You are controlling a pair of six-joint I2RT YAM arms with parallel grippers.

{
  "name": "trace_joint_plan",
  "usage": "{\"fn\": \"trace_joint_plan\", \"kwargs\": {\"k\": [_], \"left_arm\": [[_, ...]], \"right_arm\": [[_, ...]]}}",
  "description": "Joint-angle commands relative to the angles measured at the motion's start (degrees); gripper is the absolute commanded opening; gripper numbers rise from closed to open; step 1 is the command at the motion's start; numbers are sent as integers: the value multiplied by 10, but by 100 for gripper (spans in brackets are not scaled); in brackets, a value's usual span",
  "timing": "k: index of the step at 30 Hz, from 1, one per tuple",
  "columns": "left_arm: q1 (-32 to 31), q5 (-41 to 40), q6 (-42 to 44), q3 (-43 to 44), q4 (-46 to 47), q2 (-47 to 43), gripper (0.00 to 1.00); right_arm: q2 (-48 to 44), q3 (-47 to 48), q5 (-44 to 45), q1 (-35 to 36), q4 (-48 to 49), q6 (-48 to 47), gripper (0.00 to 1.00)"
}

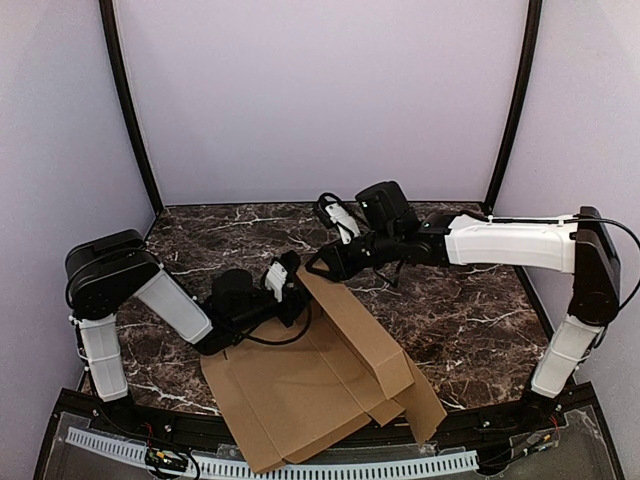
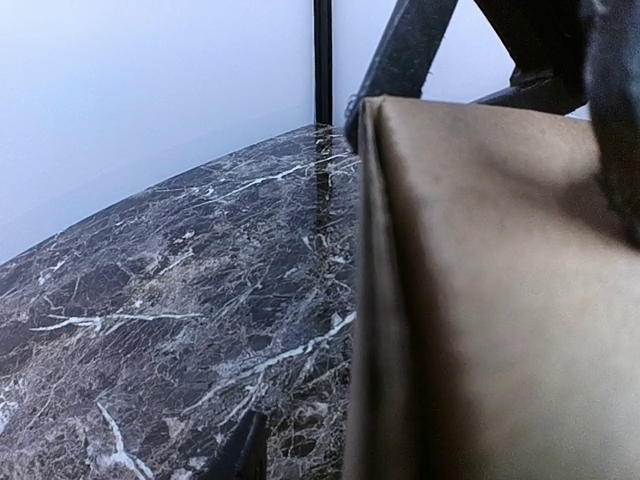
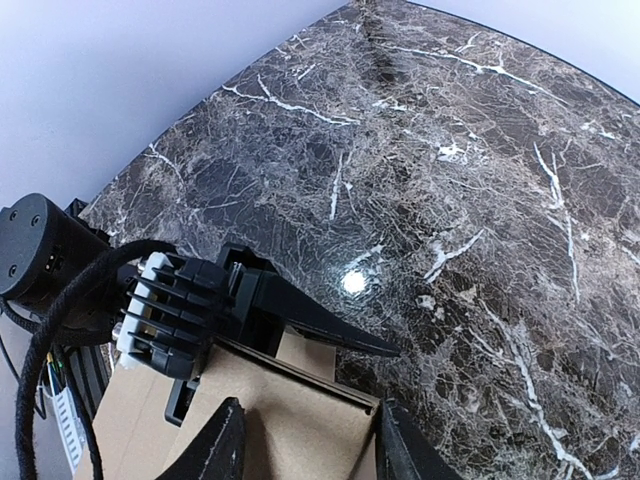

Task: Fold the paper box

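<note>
In the top view you see the paper box [image 1: 300,390] lying open on the desk [image 1: 470,310] at about 6 o'clock. Its near corner reaches over the desk's near edge. One long panel stands up tilted and runs from the centre toward 5 o'clock. The left gripper [image 1: 291,292] comes in from 8 o'clock and the right gripper [image 1: 322,266] from 3 o'clock. Both are at the far end of this panel, very near each other.

In the left wrist view the panel fills the right half, toward 3 o'clock. One left fingertip [image 2: 245,455] at 6 o'clock stands apart from it over bare marble, so these fingers are spread and pinch nothing. A black bar [image 2: 405,50] crosses above the panel's top.

In the right wrist view your right fingers [image 3: 225,445] at 6 o'clock stand apart, with the panel's top edge between them. You cannot tell whether they press it. A left finger [image 3: 330,332] lies across just beyond that edge. A black cable [image 3: 50,340] loops at 9 o'clock.
</note>
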Motion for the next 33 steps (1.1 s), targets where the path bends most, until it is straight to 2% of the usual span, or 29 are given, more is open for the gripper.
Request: {"fn": "trace_joint_plan", "kwargs": {"k": [1, 6, 10, 14, 24, 30, 32, 33], "left_arm": [[-4, -7, 3, -18, -35, 10, 34], [-4, 7, -5, -52, -2, -14, 39], [-4, 20, -7, -69, 22, -23, 50], [-4, 25, -8, -67, 33, -15, 55], [-3, 19, -8, -35, 45, 8, 54], [-3, 24, -7, -13, 50, 31, 46], [-3, 31, -20, -9, 51, 36, 32], [-3, 34, -25, -6, 49, 38, 18]], "right_arm": [[11, -31, 8, 7, -74, -6, 41], [5, -38, 7, 7, -73, -5, 41], [2, -42, 5, 7, -72, -4, 41], [-3, -46, 5, 7, -72, -2, 41], [-10, -53, 4, 7, -71, 0, 41], [-13, -54, 1, 7, -71, 0, 40], [-14, -56, 1, 7, -70, 0, 40], [-14, -56, 2, 7, -70, 1, 40]]}}
